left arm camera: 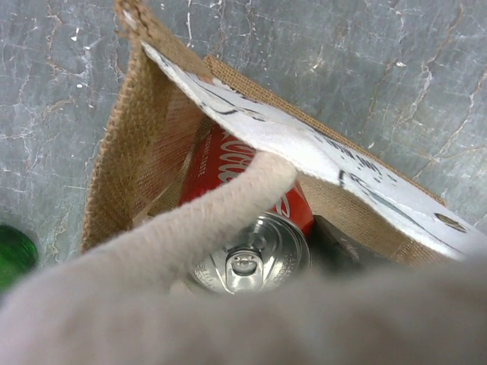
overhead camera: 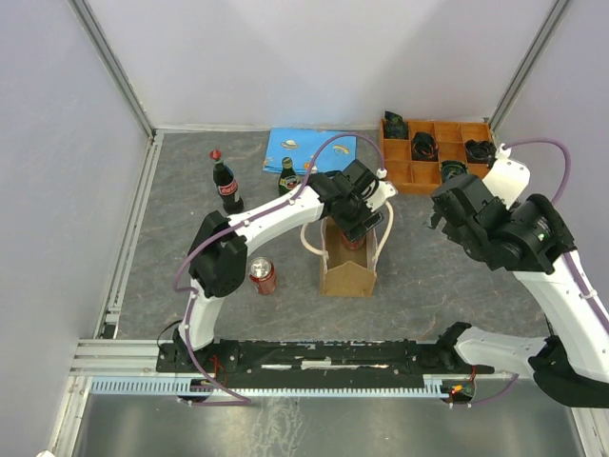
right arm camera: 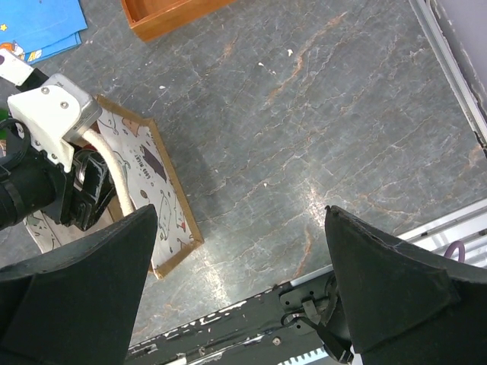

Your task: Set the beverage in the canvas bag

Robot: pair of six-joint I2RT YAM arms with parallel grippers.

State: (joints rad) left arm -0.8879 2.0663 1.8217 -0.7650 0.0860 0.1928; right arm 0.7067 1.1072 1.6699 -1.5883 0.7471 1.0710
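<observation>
The red can point(left arm camera: 247, 262) is seen inside the canvas bag point(overhead camera: 347, 276), its silver top low in the centre of the left wrist view with burlap walls around it; whether it rests on the bag's floor cannot be seen. The bag is stood in the middle of the top view on the desk point(overhead camera: 428, 286). One cream handle point(left arm camera: 190, 220) is draped across the wrist view, right over the can, and the left hand point(overhead camera: 354, 233) is sunk into the bag's mouth. A dark finger point(left arm camera: 335, 243) is made out just beside the can on its right, but the other is hidden by the handle, so it cannot be told whether the can is gripped. The right hand point(right arm camera: 240, 217) is held wide open and empty over bare desk, apart from the bag, toward the right of the top view. The step is judged to be the setting-down: the can should be rested on the bag's floor before release, the fingers parted only a little, and the hand drawn straight up so that the handle is not snagged and the light bag not tipped
</observation>
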